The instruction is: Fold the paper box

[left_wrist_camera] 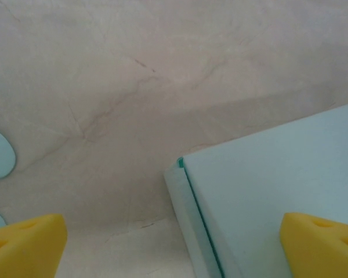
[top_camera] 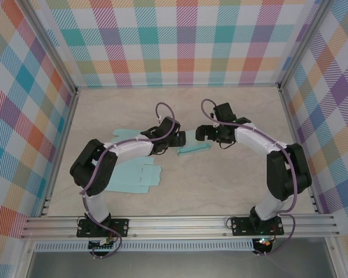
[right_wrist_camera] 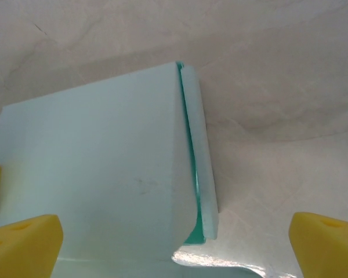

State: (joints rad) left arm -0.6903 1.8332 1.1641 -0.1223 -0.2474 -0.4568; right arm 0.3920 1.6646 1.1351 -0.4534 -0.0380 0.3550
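1. The left gripper [top_camera: 177, 138] hangs at the middle of the table [top_camera: 220, 185] with its jaws wide apart. In its wrist view the yellow pads [left_wrist_camera: 24, 240] sit at either side with nothing pinched between them.
2. The right gripper [top_camera: 203, 134] faces it from the right, also spread wide and holding nothing. Its own pads [right_wrist_camera: 327, 243] straddle a pale panel without touching it, as far as I can tell.
3. The paper box [top_camera: 194, 149] lies partly folded between the two grippers and just nearer than them. In the right wrist view one narrow flap stands turned up along the panel's edge, with a darker teal inside showing at the crease.
4. Two flat teal sheets [top_camera: 133, 176] lie on the left side of the table, partly under the left arm, apart from the box.
5. Judged step: late folding, with both side walls raised and the lid nearly closed over them.
6. The next move likely calls for one gripper to pin or pinch the panel while the other pushes down the lid's front edge. The paper is thin and light, so a push without a hold could slide it.
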